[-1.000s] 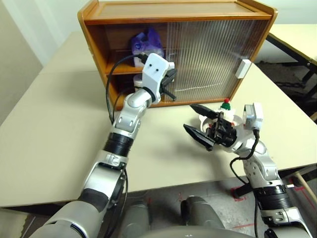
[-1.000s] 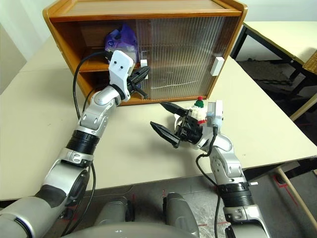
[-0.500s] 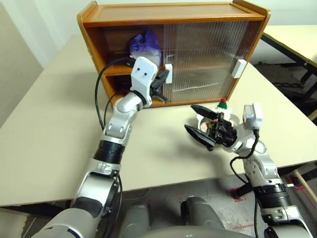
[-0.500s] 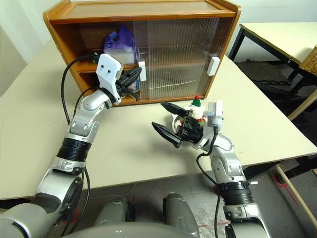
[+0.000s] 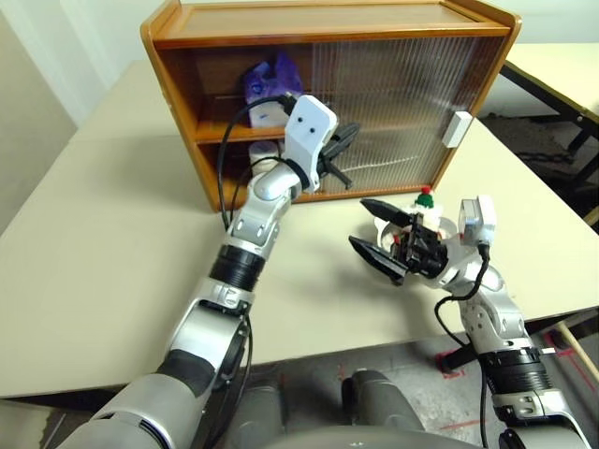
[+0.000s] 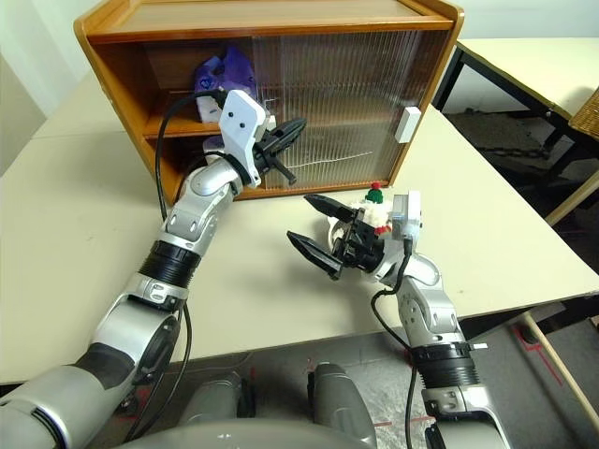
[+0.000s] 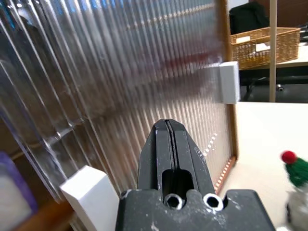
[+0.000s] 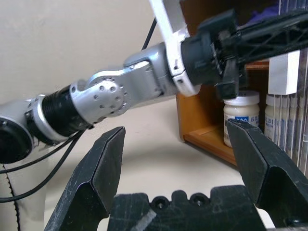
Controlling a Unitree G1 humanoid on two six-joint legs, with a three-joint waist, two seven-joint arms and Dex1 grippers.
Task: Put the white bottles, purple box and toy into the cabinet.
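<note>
Left eye view, item one: my left gripper [image 5: 343, 150], both black fingers pressed together with nothing between them, held up against the ribbed translucent sliding door [image 5: 393, 103] of the large brown wooden two-shelf cabinet [image 5: 318, 23]. The left half of the cabinet stands open.

Item two: soft lavender-purple tissue pack [image 5: 271, 79], already on the upper shelf in the open half.

Item three: small white plush snowman toy with green hat and red pompom [image 5: 427, 201], standing on the cream table [image 5: 112, 243], just behind my right gripper [image 5: 379, 234]. That gripper's fingers stand wide apart, empty, pointing toward the cabinet.

Item four, right wrist view: squat white plastic bottle with blue-printed label [image 8: 240, 118], on the lower shelf at the door's edge; a second white bottle [image 8: 272, 120] shows partly, blurred behind the ribbed panel. The head views hide both behind my left arm.

Item five, left wrist view: white rectangular handle [image 7: 89, 192] beside my closed fingers [image 7: 171, 149], and a second white handle [image 7: 229, 82] at the far end of the door. Whether the fingertips touch the panel I cannot tell.

Step in hand, as I judge it: bottles and box are stowed; only the toy remains out. Next move calls for clearing my left arm from the opening, then turning my right gripper back to the snowman and closing on its soft body gently before carrying it to a shelf.
</note>
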